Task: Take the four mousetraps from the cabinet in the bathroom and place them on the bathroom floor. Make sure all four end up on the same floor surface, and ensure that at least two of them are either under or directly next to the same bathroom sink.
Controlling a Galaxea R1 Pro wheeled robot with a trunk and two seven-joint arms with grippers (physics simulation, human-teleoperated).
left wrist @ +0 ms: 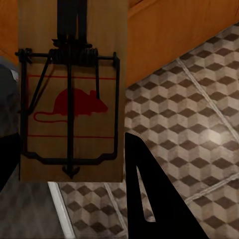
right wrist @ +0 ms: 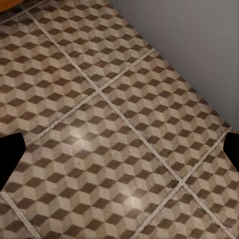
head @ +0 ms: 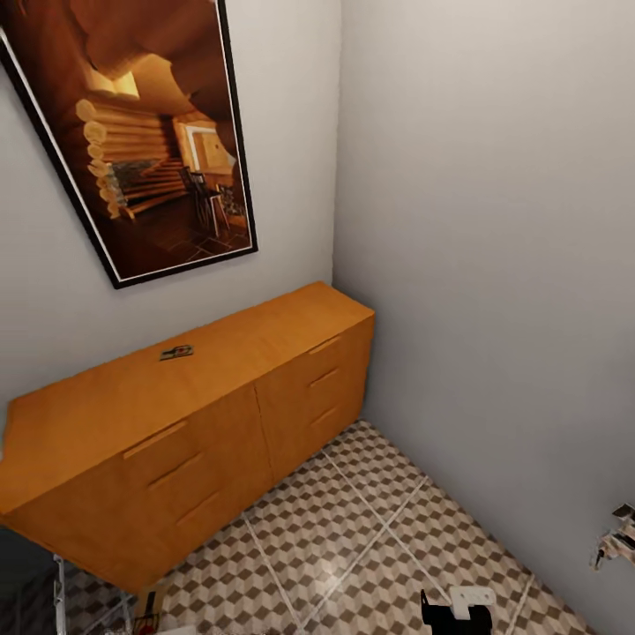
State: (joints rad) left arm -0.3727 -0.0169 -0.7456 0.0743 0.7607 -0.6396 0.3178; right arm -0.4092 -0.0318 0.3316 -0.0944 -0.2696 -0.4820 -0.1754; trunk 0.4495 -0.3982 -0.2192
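While the left gripper [left wrist: 74, 149] clamped one mousetrap [left wrist: 72, 99], another [head: 176, 353] lay atop the cabinet [head: 203, 414]; lowering to the bathroom floor [right wrist: 119, 139] looked next, right fingers spread wide.

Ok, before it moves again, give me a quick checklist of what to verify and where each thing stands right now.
1. left gripper holds first mousetrap: ok, it hangs above the floor.
2. right gripper open and free: ok.
3. Bare floor under right gripper: ok.
4. cabinet top cleared: not ok, a second mousetrap lies there.
5. sink within reach: cannot tell.
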